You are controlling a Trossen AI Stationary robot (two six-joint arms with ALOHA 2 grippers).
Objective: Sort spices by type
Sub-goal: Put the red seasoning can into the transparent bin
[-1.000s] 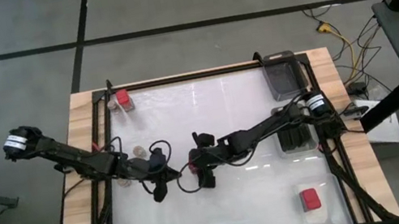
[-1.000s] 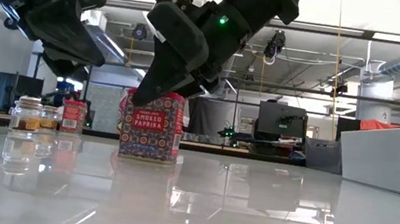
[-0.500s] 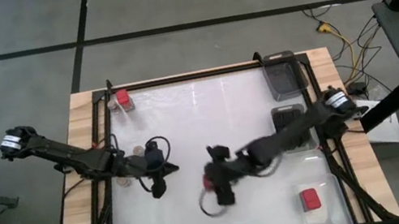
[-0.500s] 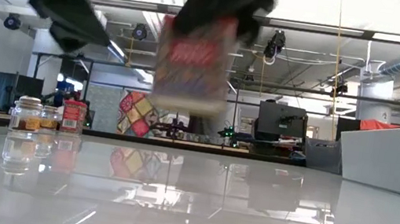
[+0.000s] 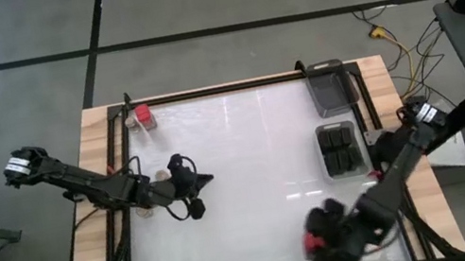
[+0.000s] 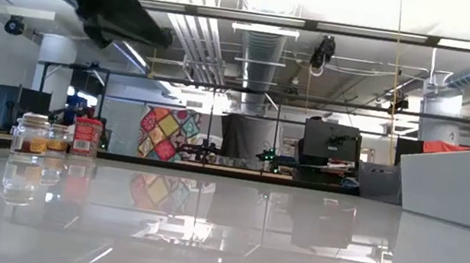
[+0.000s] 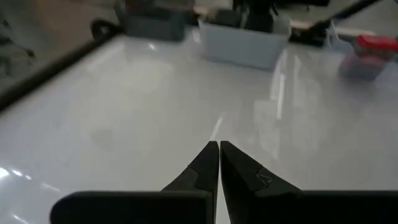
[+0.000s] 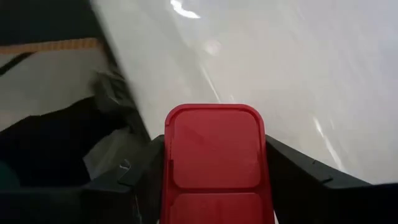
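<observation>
The red spice block (image 8: pixel 214 162) sits pinched between the right gripper's (image 5: pixel 321 241) 2 fingers, lifted over the table (image 5: pixel 254 146) at about 5 o'clock in the high view. The left gripper (image 5: pixel 204 180), fingers pressed together on nothing, hangs toward 9 o'clock. Small jars (image 6: pixel 32 137) stand along the table's 9 o'clock edge.
</observation>
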